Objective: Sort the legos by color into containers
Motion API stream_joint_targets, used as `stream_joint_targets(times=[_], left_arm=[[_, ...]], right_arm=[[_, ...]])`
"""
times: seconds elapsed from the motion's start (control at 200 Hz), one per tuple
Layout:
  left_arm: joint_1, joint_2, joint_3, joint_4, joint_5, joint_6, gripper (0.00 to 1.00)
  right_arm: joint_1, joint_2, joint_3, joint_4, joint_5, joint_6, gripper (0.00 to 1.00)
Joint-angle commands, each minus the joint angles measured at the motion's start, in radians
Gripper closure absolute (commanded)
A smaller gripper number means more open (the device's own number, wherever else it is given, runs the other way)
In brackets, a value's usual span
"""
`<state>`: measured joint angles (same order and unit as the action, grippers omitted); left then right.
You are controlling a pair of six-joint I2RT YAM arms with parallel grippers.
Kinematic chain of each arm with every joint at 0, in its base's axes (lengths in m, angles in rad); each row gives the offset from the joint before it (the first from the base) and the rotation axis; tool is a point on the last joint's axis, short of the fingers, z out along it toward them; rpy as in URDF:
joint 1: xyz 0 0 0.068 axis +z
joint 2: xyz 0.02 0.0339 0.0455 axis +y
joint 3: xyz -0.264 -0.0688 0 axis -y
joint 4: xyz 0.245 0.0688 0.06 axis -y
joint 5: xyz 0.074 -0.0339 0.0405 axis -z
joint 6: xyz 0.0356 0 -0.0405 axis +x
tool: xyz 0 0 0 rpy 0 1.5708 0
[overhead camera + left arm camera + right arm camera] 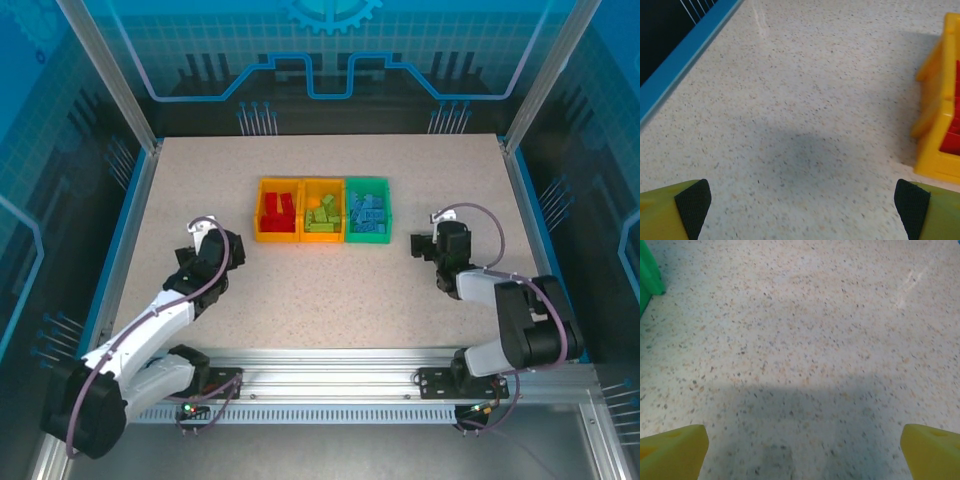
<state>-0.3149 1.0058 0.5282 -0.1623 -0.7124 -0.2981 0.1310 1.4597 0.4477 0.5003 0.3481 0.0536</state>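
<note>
Speckled desk [320,300] holds the containers [278,238] in a row, legos [368,215] sorted inside by color; left gripper [802,200] and right gripper [803,442] hang spread and bare, so you likely just retract.

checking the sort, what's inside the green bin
The green bin holds a pile of light blue legos, and no other color shows among them. The pile covers the bin's floor, so anything lying beneath it cannot be seen.

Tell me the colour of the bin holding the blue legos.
The bin is green; the top external view shows it best.
</note>
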Motion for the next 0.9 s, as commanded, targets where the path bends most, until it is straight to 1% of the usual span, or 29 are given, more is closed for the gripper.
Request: stream_joint_targets(times=[0.0, 0.085, 0.095, 0.115, 0.13, 0.15, 0.18, 0.215, 0.255, 0.3, 0.325, 0.345, 0.4, 0.495, 0.52, 0.565, 0.59, 0.6, 0.63, 0.65, 0.675, 0.72, 0.82, 0.85, 0.895], left_arm=[[0.072, 0.062, -0.032, 0.210, 0.019, 0.124, 0.01], [0.139, 0.133, -0.041, 0.315, 0.092, 0.147, 0.01], [0.146, 0.142, -0.043, 0.328, 0.101, 0.148, 0.01], [0.160, 0.157, -0.045, 0.356, 0.120, 0.151, 0.01], [0.171, 0.172, -0.047, 0.375, 0.138, 0.154, 0.01], [0.185, 0.193, -0.050, 0.407, 0.163, 0.159, 0.01], [0.204, 0.219, -0.056, 0.453, 0.201, 0.165, 0.01], [0.220, 0.252, -0.063, 0.505, 0.238, 0.174, 0.01], [0.231, 0.287, -0.073, 0.575, 0.268, 0.184, 0.01], [0.242, 0.322, -0.095, 0.673, 0.310, 0.201, 0.01], [0.245, 0.327, -0.089, 0.671, 0.331, 0.199, 0.01], [0.251, 0.334, -0.092, 0.701, 0.353, 0.202, 0.01], [0.271, 0.354, -0.133, 0.847, 0.472, 0.234, 0.01], [0.307, 0.393, -0.130, 0.893, 0.563, 0.261, 0.01], [0.318, 0.431, -0.142, 0.944, 0.590, 0.261, 0.01], [0.332, 0.539, -0.175, 1.110, 0.593, 0.247, 0.01], [0.330, 0.576, -0.187, 1.217, 0.592, 0.268, 0.01], [0.329, 0.566, -0.190, 1.219, 0.601, 0.266, 0.01], [0.329, 0.517, -0.181, 1.091, 0.615, 0.256, 0.01], [0.329, 0.506, -0.166, 1.047, 0.603, 0.255, 0.01], [0.327, 0.519, -0.158, 1.048, 0.583, 0.253, 0.01], [0.315, 0.538, -0.168, 1.109, 0.561, 0.269, 0.01], [0.311, 0.537, -0.147, 1.063, 0.583, 0.282, 0.01], [0.307, 0.533, -0.142, 1.047, 0.605, 0.288, 0.01], [0.306, 0.538, -0.139, 1.054, 0.620, 0.298, 0.01]], right_arm=[[-0.008, 0.001, 0.003, 0.192, -0.013, -0.022, 0.00], [-0.022, 0.017, -0.026, 0.255, -0.079, -0.032, 0.00], [-0.024, 0.025, -0.037, 0.276, -0.085, -0.032, 0.00], [-0.022, 0.059, -0.058, 0.377, -0.079, -0.046, 0.00], [-0.017, 0.072, -0.065, 0.407, -0.067, -0.052, 0.00], [-0.015, 0.063, -0.059, 0.365, -0.062, -0.047, 0.00], [-0.023, 0.035, -0.039, 0.277, -0.085, -0.034, 0.00], [-0.030, 0.057, -0.044, 0.332, -0.117, -0.047, 0.00], [-0.038, 0.040, -0.030, 0.272, -0.139, -0.036, 0.00], [-0.052, 0.046, -0.032, 0.288, -0.178, -0.041, 0.00], [-0.053, 0.042, -0.024, 0.266, -0.191, -0.045, 0.00], [-0.053, 0.046, -0.027, 0.278, -0.194, -0.047, 0.00], [-0.052, 0.045, -0.027, 0.274, -0.198, -0.046, 0.00], [-0.054, 0.045, -0.026, 0.274, -0.197, -0.047, 0.00], [-0.053, 0.045, -0.026, 0.272, -0.198, -0.046, 0.00], [-0.053, 0.045, -0.026, 0.272, -0.198, -0.046, 0.00], [-0.053, 0.045, -0.027, 0.274, -0.198, -0.046, 0.00], [-0.053, 0.045, -0.026, 0.274, -0.197, -0.046, 0.00], [-0.053, 0.045, -0.027, 0.274, -0.196, -0.047, 0.00], [-0.052, 0.045, -0.027, 0.274, -0.197, -0.047, 0.00], [-0.052, 0.045, -0.027, 0.274, -0.198, -0.046, 0.00], [-0.053, 0.045, -0.027, 0.274, -0.198, -0.047, 0.00], [-0.052, 0.045, -0.026, 0.271, -0.199, -0.046, 0.00], [-0.054, 0.045, -0.026, 0.271, -0.197, -0.047, 0.00], [-0.054, 0.045, -0.026, 0.273, -0.198, -0.046, 0.00]])
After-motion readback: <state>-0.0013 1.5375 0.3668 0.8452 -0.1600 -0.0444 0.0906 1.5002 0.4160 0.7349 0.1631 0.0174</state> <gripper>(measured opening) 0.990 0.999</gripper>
